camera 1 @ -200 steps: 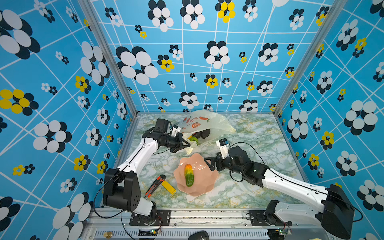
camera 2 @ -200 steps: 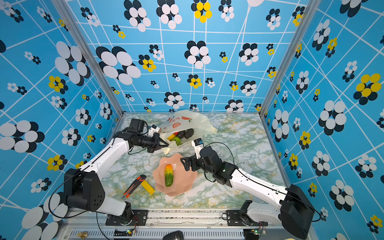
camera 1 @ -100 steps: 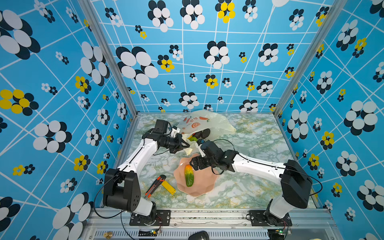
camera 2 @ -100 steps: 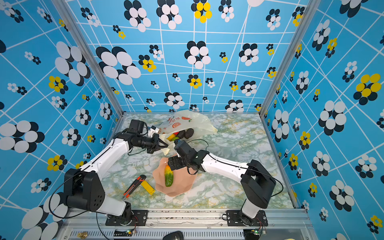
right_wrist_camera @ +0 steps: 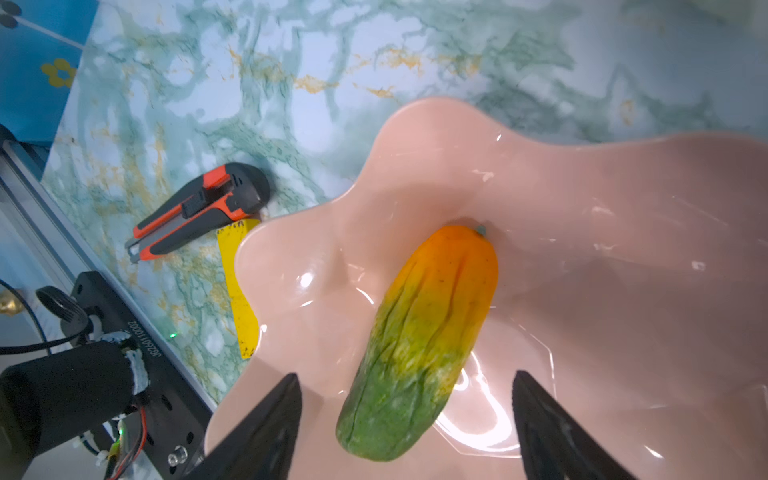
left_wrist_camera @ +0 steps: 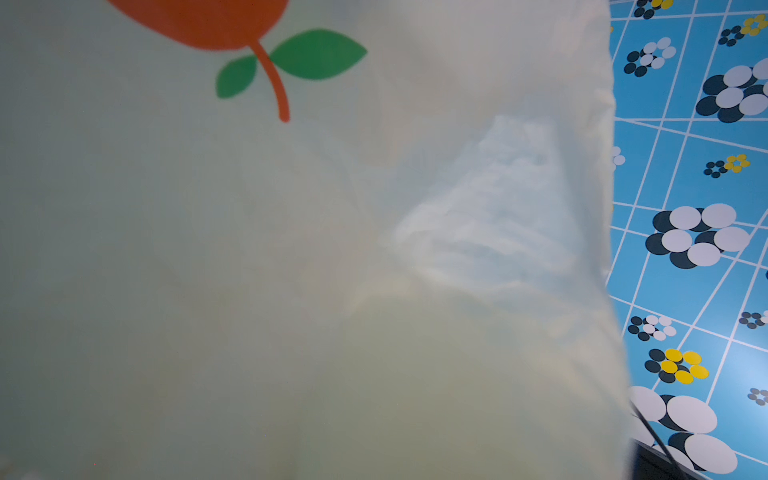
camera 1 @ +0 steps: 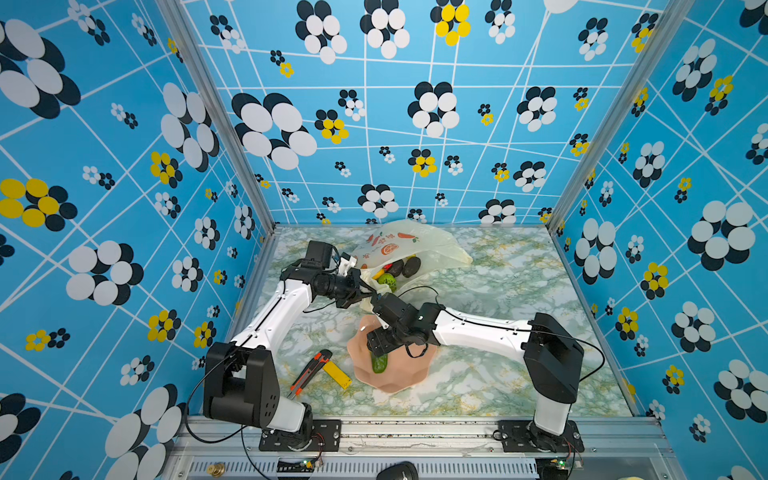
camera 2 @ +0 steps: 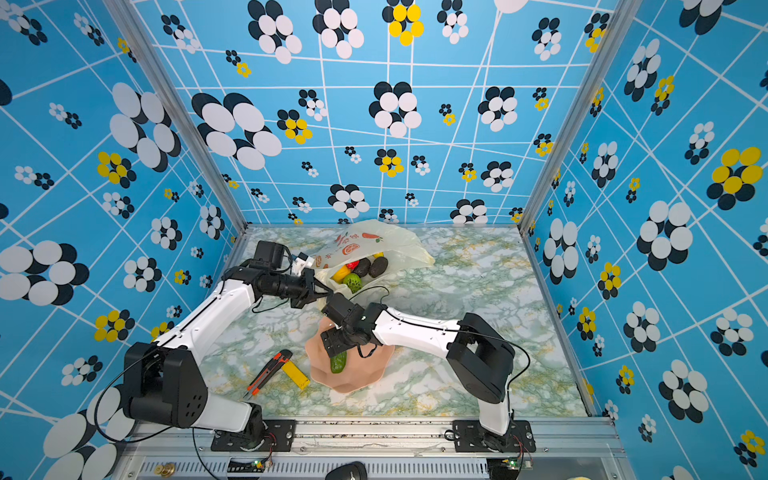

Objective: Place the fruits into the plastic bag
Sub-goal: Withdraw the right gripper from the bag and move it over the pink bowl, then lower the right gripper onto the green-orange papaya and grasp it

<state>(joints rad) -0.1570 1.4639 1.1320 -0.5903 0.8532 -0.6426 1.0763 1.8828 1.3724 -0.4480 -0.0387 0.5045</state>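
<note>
The plastic bag lies at the back of the table, its mouth facing forward. Inside it I see two black ovals, a green round fruit and bits of yellow and red ones. My left gripper is shut on the bag's mouth edge. The bag's film fills the left wrist view and hides the jaws. A green-orange elongated fruit lies in the pink bowl. My right gripper hangs open over it, one finger on each side of its green end, not touching.
An orange-black utility knife and a flat yellow block lie just left of the bowl. The left arm reaches up the table's left side to the bag's mouth, and the right arm's cable loops near the bag's mouth.
My right arm has swung from the bowl's right side to above the bowl, lowered over the fruit, and its jaws have narrowed a little. The left arm has stayed put.
</note>
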